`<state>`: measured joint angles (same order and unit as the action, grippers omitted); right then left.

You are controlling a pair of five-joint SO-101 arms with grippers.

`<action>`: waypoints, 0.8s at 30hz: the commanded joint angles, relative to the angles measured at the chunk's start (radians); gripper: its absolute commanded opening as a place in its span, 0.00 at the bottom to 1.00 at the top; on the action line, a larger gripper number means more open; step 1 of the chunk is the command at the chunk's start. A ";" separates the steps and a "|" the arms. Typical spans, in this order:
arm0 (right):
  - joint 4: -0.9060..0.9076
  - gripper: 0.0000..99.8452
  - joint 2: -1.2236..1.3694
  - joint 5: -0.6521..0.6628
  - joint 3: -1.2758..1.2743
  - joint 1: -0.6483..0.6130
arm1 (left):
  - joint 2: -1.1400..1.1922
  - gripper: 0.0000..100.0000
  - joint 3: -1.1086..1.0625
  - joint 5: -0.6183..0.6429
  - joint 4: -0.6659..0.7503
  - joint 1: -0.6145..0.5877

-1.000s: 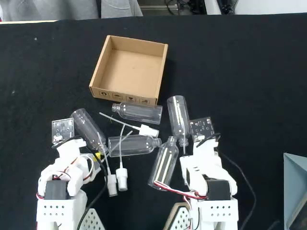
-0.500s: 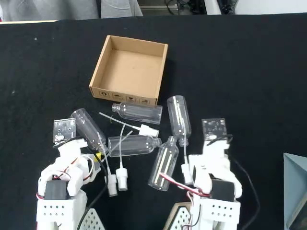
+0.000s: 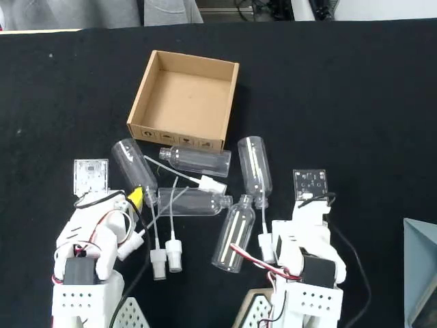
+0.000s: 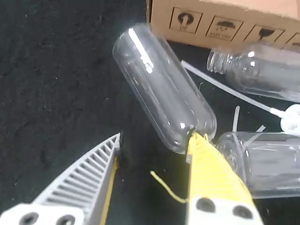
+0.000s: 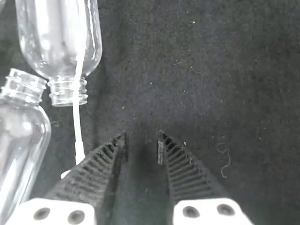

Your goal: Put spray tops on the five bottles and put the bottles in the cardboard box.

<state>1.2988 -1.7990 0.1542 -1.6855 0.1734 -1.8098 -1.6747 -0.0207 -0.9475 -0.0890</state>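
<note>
Left tool (image 4: 155,137) half open, nothing clamped; yellow finger tip touching end of clear bottle (image 4: 161,93), which lies tilted close by cardboard box (image 3: 176,133). Right tool (image 5: 141,136) narrowly open, empty, over black tabletop (image 3: 355,102), beside neck of second bottle (image 5: 61,37). All five bottles lie on tabletop outside box; two spray tops (image 3: 167,258) near left arm
</note>
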 commanded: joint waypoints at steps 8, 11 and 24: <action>0.006 0.07 -0.096 0.034 0.096 0.037 | -0.011 0.21 0.071 -0.017 -0.121 -0.094; -0.018 0.07 -0.096 0.227 0.101 0.032 | -0.011 0.21 0.077 -0.015 -0.121 -0.134; -0.049 0.07 -0.087 0.396 0.401 0.031 | -0.011 0.21 0.077 -0.009 -0.118 -0.134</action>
<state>1.2666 -1.7990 0.5669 -1.4246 0.1857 -1.8098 -1.6640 -0.0284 -1.0656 -0.2087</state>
